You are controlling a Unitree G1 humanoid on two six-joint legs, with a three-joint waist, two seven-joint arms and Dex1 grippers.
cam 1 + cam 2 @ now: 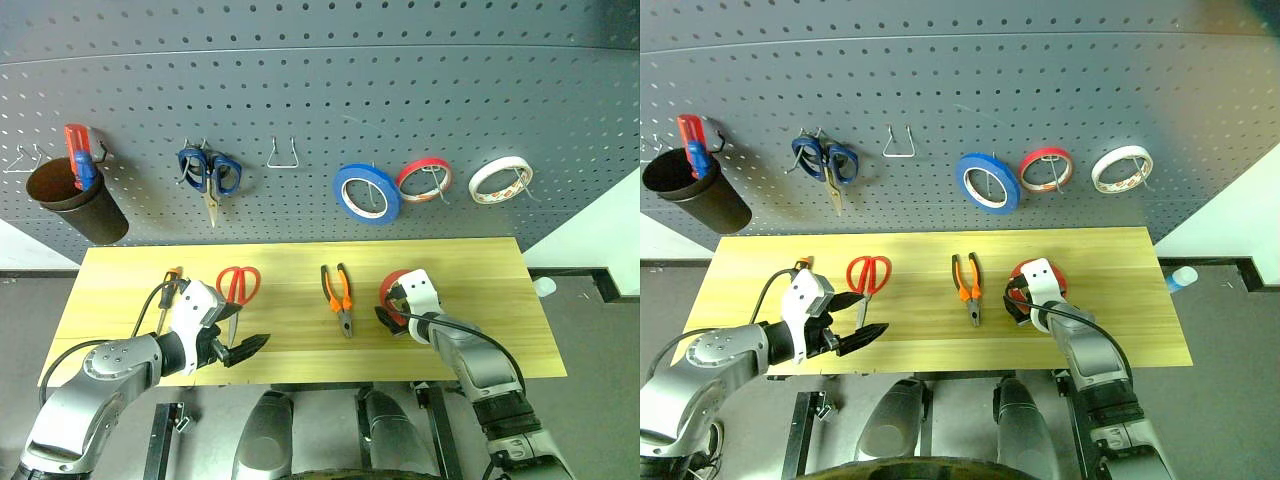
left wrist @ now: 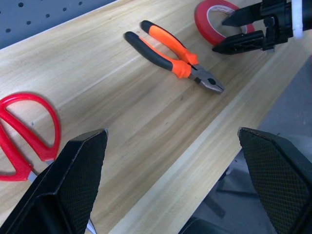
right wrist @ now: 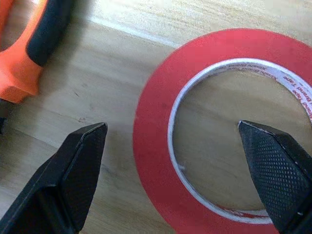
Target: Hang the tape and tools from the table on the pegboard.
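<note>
On the worktop (image 1: pixel 300 330), right of the pliers (image 1: pixel 339 297), the tape (image 3: pixel 214 122) lies flat with the wide right pincer (image 3: pixel 187 161) seemingly astride its near wall, so closing could pinch the ring's wall between the fingers.

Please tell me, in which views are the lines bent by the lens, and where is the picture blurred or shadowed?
Left eye view: the pegboard rows curve, lens distortion. Left wrist view: the near fingers look soft; the pliers are sharp. Right wrist view: the tape is crisp, casting a soft shadow on the table.
</note>
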